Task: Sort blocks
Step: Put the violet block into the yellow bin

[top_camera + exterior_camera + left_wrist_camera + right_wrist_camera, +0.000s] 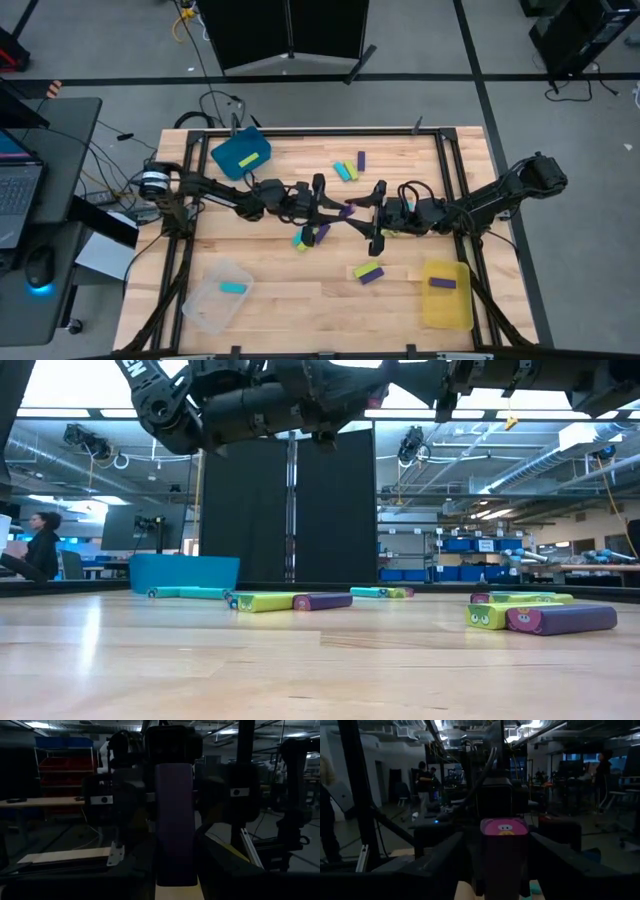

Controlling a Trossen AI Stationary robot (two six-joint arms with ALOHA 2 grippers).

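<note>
I've got a purple block [347, 210] up above mid-worktop [300, 290], pinched in my left tool [340, 208]. My right tool [372, 212] faces it, fingers spread around the block's other end. More blocks [368, 271] lie below; one purple in the yellow bin [447, 300].

Grey floor [100, 50], black partition panels [290, 520], blue-binned shelves [460, 550] behind.

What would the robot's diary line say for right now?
left gripper: shut on purple block, held above table | right gripper: open, fingers either side of that block | step: looks like handover, not yet done
</note>
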